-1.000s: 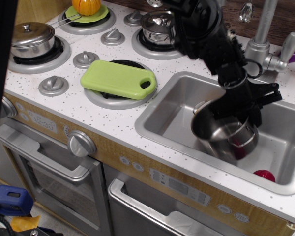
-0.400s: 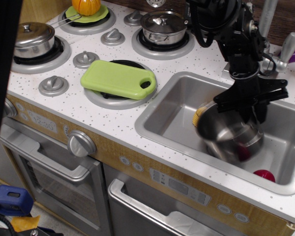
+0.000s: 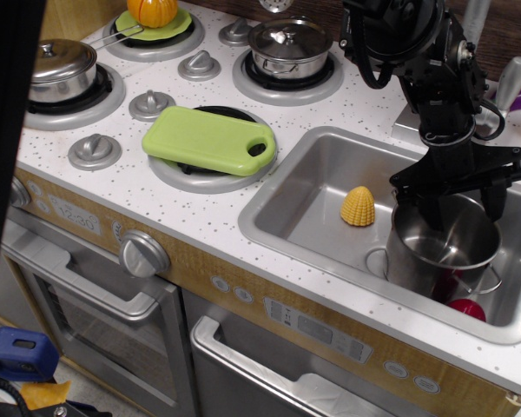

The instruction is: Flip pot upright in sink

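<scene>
In the single view, the pot (image 3: 441,246) is standing mouth-up inside the sink (image 3: 308,187), toward its right side, so the flip itself looks almost finished and the step in hand seems to be setting it down and letting go. The gripper (image 3: 458,201) is hanging right above the pot's far rim, with its dark fingers reaching down at the rim; I cannot tell whether they are pinching the rim or are already loose. The next move probably calls for opening the fingers and rising straight up, so that the pot is not tipping again.

Inside the pot I am seeing only shiny metal, nothing else. In the sink, a yellow corn toy (image 3: 358,207) is lying to the left of the gripper, apart from the pot. A red object (image 3: 466,309) is lying below the gripper, just beside the pot's base.
</scene>
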`<move>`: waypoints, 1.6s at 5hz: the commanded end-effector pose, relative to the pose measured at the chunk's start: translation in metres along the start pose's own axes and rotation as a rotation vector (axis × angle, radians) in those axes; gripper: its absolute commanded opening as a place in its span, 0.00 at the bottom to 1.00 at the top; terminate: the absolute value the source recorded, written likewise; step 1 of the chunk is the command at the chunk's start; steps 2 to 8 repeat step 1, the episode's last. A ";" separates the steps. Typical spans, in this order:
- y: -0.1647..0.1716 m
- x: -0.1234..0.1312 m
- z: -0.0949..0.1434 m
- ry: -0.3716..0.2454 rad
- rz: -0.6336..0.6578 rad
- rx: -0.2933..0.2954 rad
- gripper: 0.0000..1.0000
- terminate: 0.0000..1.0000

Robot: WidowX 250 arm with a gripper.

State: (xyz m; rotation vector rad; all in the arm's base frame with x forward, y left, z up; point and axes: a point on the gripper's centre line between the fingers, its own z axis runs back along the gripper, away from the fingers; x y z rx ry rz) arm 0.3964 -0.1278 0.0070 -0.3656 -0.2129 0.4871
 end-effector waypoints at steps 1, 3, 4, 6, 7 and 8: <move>-0.012 0.010 0.013 -0.038 -0.009 -0.035 1.00 1.00; -0.012 0.010 0.013 -0.038 -0.009 -0.035 1.00 1.00; -0.012 0.010 0.013 -0.038 -0.009 -0.035 1.00 1.00; -0.012 0.010 0.013 -0.038 -0.009 -0.035 1.00 1.00; -0.012 0.010 0.013 -0.038 -0.009 -0.035 1.00 1.00; -0.012 0.010 0.013 -0.038 -0.009 -0.035 1.00 1.00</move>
